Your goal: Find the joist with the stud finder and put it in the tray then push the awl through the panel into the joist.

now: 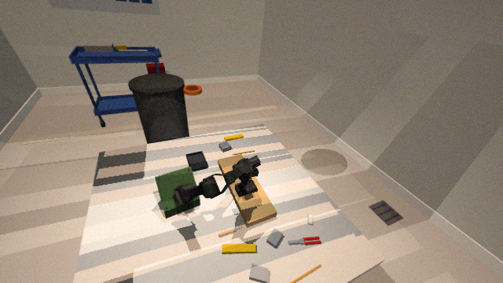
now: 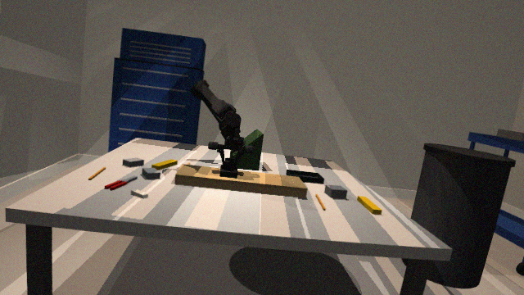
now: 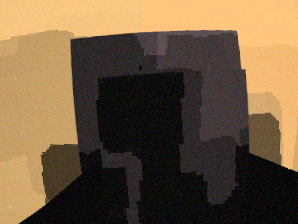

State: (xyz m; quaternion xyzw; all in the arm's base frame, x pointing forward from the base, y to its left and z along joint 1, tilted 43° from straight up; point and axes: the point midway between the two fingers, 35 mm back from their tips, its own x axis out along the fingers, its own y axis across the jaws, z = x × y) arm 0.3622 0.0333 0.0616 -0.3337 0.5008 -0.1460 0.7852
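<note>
The black stud finder (image 1: 244, 192) (image 2: 228, 173) (image 3: 220, 100) is held in my gripper (image 1: 246, 182) (image 2: 228, 165), which is shut on it. It sits at, or just above, the top of the tan floor panel (image 1: 262, 212) (image 2: 282, 182) (image 3: 30, 110), near the panel's middle; any small gap cannot be told. No lit indicator shows on it. The joist is hidden. The black tray (image 1: 197, 161) (image 2: 304, 176) lies left of the panel's far end in the top view and looks empty. The awl (image 1: 228, 232), with a light orange handle and thin shaft, lies on the table near the panel's near end.
The arm's green base block (image 1: 173, 185) (image 2: 255, 152) stands beside the panel. Yellow bars (image 1: 239, 248) (image 1: 233, 137), grey blocks (image 1: 275, 238) (image 1: 225, 146), red-handled pliers (image 1: 310, 242) (image 2: 119, 183), orange pencils (image 1: 306, 273) (image 1: 244, 152) and a small white piece (image 1: 310, 219) lie around it.
</note>
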